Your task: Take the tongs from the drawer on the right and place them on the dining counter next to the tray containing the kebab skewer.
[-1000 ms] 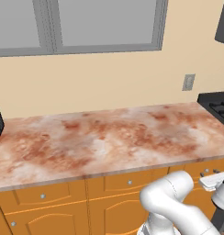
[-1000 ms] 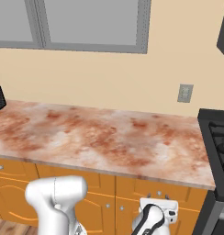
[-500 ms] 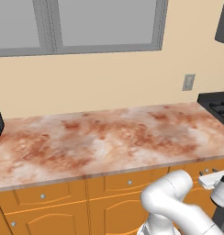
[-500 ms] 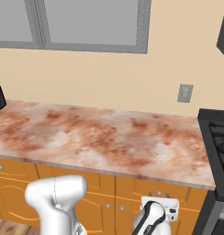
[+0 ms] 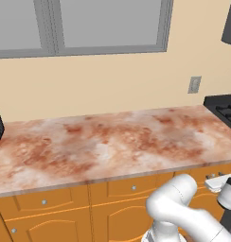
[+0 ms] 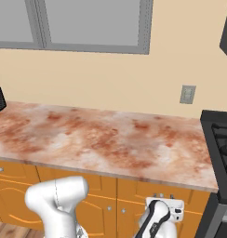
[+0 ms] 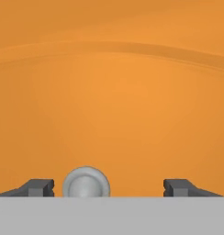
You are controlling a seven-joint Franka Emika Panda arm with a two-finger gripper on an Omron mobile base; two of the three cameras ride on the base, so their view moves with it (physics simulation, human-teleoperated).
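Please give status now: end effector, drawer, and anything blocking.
End effector open, tips either side of the silver knob, not gripping. Drawer front close ahead, appears shut. Tongs unseen. Nothing blocking.

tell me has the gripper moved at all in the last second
Yes. In the right base view the hand sits slightly higher and further right below the worktop edge than before, and in the hand view the gripper faces the drawer knob.
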